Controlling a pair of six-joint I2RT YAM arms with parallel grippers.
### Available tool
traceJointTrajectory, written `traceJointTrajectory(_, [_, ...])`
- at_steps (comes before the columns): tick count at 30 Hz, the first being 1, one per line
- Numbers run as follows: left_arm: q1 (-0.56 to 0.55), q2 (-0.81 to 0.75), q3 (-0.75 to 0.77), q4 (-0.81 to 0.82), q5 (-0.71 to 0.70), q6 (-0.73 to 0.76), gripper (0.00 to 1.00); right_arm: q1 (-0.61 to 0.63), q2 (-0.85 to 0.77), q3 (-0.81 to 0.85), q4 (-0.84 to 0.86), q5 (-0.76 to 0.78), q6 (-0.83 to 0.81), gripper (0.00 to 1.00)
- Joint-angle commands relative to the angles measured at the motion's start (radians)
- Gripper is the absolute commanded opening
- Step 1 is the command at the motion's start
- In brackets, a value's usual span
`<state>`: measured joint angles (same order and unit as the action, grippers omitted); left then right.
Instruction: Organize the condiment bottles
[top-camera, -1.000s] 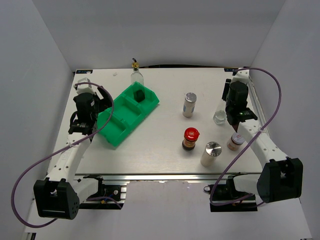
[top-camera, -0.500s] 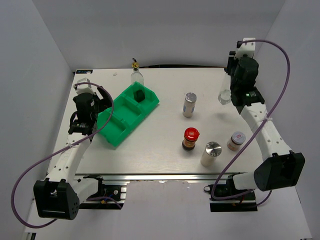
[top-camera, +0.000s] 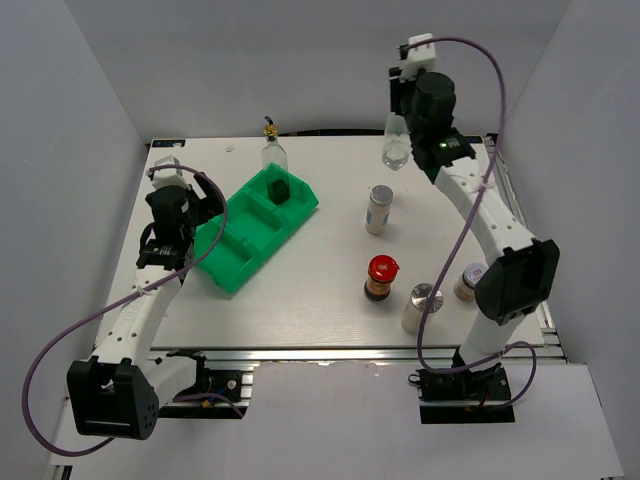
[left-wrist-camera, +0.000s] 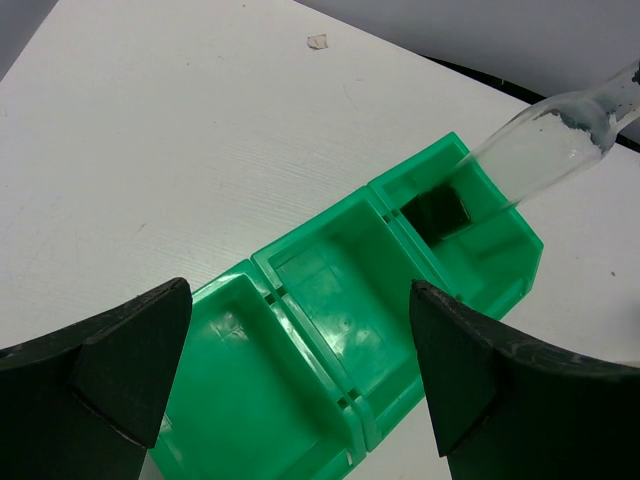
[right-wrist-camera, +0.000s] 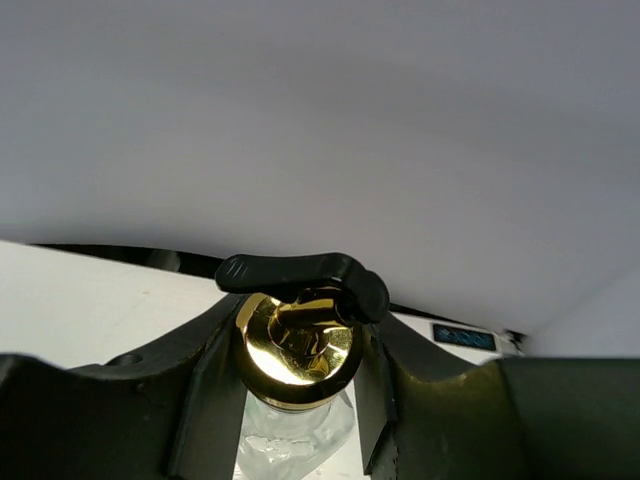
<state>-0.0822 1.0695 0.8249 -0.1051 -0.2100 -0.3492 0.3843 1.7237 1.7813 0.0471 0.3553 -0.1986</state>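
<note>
My right gripper (top-camera: 404, 82) is shut on a clear glass bottle (top-camera: 396, 150) with a gold pourer (right-wrist-camera: 298, 338) and holds it in the air over the table's far side. The other clear glass bottle (top-camera: 274, 153) stands in the green tray's far compartment; it also shows in the left wrist view (left-wrist-camera: 545, 146). A silver-capped shaker (top-camera: 379, 209) stands mid-table. The red-lidded dark jar (top-camera: 381, 277), a second silver-capped shaker (top-camera: 422, 306) and the white-lidded small jar (top-camera: 467, 283) stand at the front right. My left gripper (left-wrist-camera: 300, 385) is open and empty above the tray (left-wrist-camera: 330, 300).
The green tray has three compartments; the far one holds the other glass bottle, with dark liquid at its bottom, also seen in the left wrist view (left-wrist-camera: 438, 212). White walls enclose the table on three sides. The right arm's lower links stretch over the front right jars.
My right gripper has lifted the clear glass bottle off the table's right side and carried it up, back and to the left. The left arm has not moved.
</note>
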Motion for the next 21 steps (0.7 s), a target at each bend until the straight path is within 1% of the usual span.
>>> traceJointTrajectory(1, [0.002, -0.022, -0.003, 0.002, -0.015, -0.001, 0.98, 0.083, 0.026, 0.127, 0.096, -0.023, -0.067, 0.00])
traceJointTrajectory(6, [0.002, -0.014, -0.003, 0.005, -0.022, 0.001, 0.98, 0.185, 0.094, 0.148, 0.112, -0.001, -0.090, 0.00])
traceJointTrajectory(10, [0.002, 0.000, 0.002, 0.002, -0.020, 0.001, 0.98, 0.234, 0.143, 0.167, 0.096, -0.006, -0.079, 0.00])
traceJointTrajectory(17, [0.002, 0.009, 0.002, 0.005, -0.020, 0.001, 0.98, 0.287, 0.149, 0.161, 0.096, -0.096, -0.004, 0.00])
traceJointTrajectory(21, [0.002, 0.012, 0.002, 0.004, -0.016, 0.003, 0.98, 0.326, 0.152, 0.153, 0.097, -0.125, 0.005, 0.00])
